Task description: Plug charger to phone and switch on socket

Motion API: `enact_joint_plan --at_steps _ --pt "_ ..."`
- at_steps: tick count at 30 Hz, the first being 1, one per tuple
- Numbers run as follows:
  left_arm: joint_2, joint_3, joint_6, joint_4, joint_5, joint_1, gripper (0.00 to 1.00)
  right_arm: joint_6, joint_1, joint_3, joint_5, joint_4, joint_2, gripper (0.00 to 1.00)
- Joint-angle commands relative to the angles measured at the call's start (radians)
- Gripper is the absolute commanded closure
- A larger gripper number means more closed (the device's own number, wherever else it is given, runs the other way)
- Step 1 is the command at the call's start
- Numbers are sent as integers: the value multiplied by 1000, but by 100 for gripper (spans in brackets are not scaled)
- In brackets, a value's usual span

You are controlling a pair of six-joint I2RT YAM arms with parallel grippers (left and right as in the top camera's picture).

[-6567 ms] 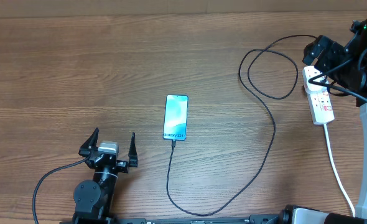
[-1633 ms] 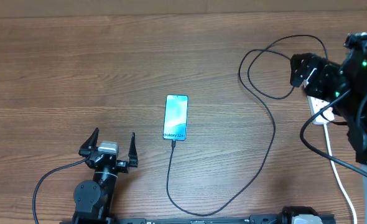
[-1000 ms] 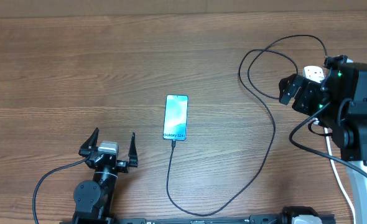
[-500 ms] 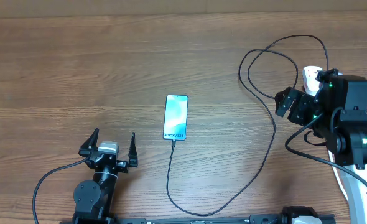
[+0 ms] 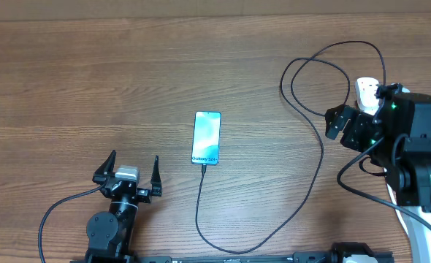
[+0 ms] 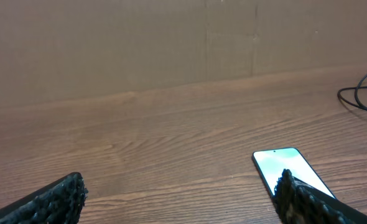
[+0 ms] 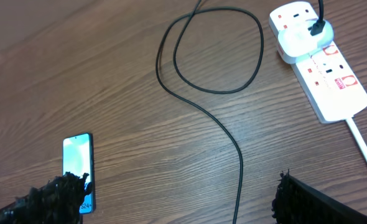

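Both tools spread, holding nothing: left tool (image 5: 135, 165) by near edge, right tool (image 5: 337, 123) beside socket (image 5: 364, 89) near right edge; phone (image 5: 207, 138) mid-tabletop, limp charger (image 5: 319, 157) reaching its near end; socket looks light and slidey, so press its small stiff switch (image 7: 343, 81) straight down.

Phone (image 6: 275, 160): flat on the counter (image 6: 171, 130), partly behind one finger.
Fingers (image 6: 58, 198): spread wide apart.
Cable (image 6: 361, 99): right edge.

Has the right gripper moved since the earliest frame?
Yes. In the overhead view the right gripper has left the socket, going left and toward the near edge.
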Motion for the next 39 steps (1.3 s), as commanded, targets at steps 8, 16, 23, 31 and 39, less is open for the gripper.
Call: enact_joint_plan --at_steps 8,16,23,31,39 --pt "-11 -3 23 -2 -12 2 1 -4 3 -4 2 6 -25 0" --pt "-11 -3 23 -2 -12 2 1 -4 3 -4 2 6 -25 0" --pt "-11 -3 23 -2 -12 2 0 -4 3 -4 2 6 -31 0" --pt "-11 -3 23 -2 -12 2 0 -4 3 -31 2 7 -46 0" --pt "-11 -3 23 -2 -12 2 1 -4 3 -205 2 6 -111 0"
